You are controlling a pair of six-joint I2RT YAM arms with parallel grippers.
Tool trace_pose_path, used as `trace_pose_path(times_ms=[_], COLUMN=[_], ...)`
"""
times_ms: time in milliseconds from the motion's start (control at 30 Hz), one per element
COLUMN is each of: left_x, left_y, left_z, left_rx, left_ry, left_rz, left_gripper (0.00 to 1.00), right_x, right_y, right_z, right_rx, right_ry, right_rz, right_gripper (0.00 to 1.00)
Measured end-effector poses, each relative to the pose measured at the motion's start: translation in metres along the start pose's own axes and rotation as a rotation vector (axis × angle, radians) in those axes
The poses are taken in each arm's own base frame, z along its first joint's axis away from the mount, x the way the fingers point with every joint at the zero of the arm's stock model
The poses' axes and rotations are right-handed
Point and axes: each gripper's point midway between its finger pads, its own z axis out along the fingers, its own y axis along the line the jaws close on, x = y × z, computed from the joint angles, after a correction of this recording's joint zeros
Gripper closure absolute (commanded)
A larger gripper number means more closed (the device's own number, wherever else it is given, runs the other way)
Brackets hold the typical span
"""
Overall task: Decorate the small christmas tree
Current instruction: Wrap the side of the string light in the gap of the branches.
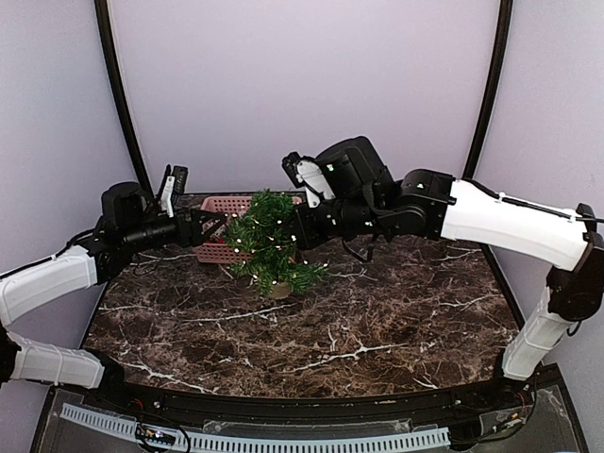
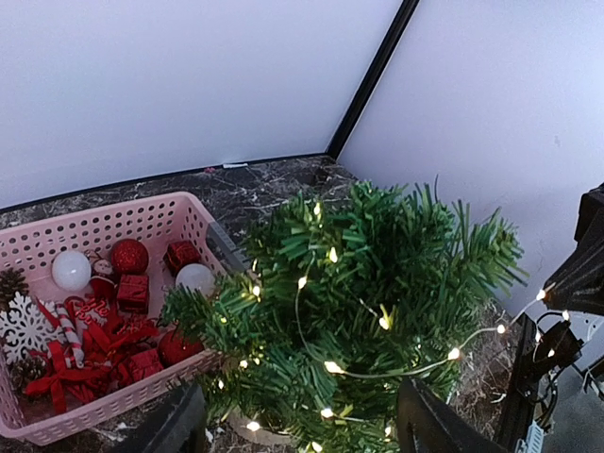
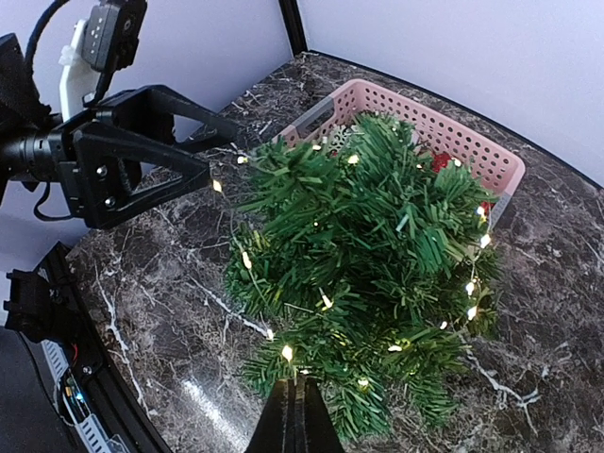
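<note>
Worktop (image 1: 377, 330): dark marble with white veins, bare along the near side.

Small christmas tree (image 1: 269, 241): mid-worktop, between the two claws, standing in its tan pot (image 1: 280, 290). The long axis runs pot to tip and is close to vertical, tip up. The top view shows a slight lean to the left. Branches spread on all sides. A lit light string (image 2: 396, 370) winds through the needles, with warm white bulbs.

Right claw (image 3: 299, 415): fingers pressed together with no gap, tips pushed into the upper branches on the tree's right side, beside a lit bulb. Cannot tell whether the wire is pinched between them.

Left claw (image 3: 212, 151): fingers well apart, nothing between them. It is level with the tree's upper half on its left side, with the tips just short of the outer needles.

Pink basket (image 1: 222, 203): behind and left of the tree, touching or nearly touching its branches. It holds red baubles (image 2: 129, 256), white baubles (image 2: 72, 270), red gift boxes (image 2: 133, 291), a white snowflake (image 2: 24, 326) and a pine cone (image 2: 11, 281).
</note>
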Motion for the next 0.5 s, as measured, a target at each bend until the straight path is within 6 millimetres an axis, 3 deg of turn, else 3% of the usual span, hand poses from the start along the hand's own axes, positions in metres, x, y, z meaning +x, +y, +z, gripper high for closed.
trace_pose_path(times_ms=[133, 500], left_x=[0.012, 0.004], left_y=[0.001, -0.007], left_z=[-0.005, -0.012], left_rx=[-0.011, 0.004], left_ry=[0.027, 0.004], left_rz=[-0.032, -0.095], left_gripper=[0.24, 0.23], right_x=[0.002, -0.008], right_y=[-0.010, -0.048], right_z=[-0.005, -0.042], right_rx=[0.041, 0.134], right_ry=[-0.009, -0.098], right_rz=[0.031, 0.137], right_gripper=[1.00, 1.00])
